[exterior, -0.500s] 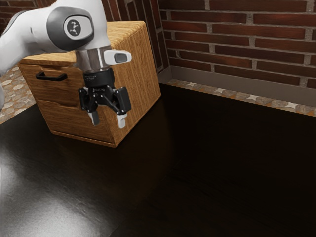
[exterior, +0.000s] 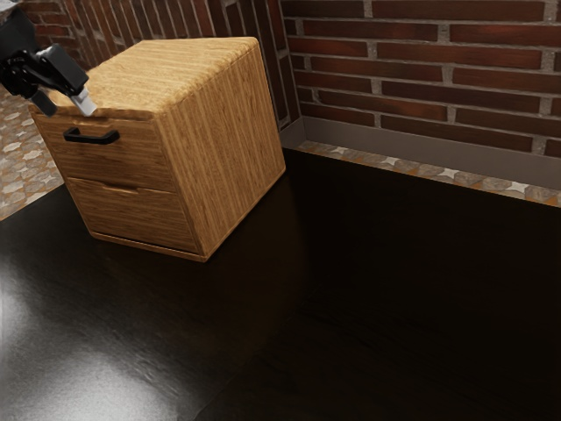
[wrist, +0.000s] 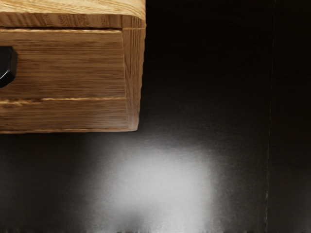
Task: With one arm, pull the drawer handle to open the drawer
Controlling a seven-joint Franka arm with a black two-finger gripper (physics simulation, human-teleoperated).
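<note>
A wooden cabinet (exterior: 206, 123) with two drawers stands on the dark table at the exterior view's left. The top drawer (exterior: 123, 153) carries a black handle (exterior: 91, 137) and sits flush with the cabinet front. My gripper (exterior: 64, 104) hovers at the cabinet's upper front corner, just above the handle. It is open, its fingertips (exterior: 86, 105) spread apart with nothing between them. In the wrist view the cabinet front (wrist: 68, 73) shows with one end of the handle (wrist: 5, 65) at the frame's border.
The dark glossy table (exterior: 368, 298) stretches wide in front of and beside the cabinet. A red brick wall (exterior: 421, 61) runs behind it, with a patterned floor strip (exterior: 421, 171) at its foot.
My arm has swung away from the cabinet's front toward the exterior view's upper left. The hand has risen from below the handle's level to just above it. The drawer has not moved.
</note>
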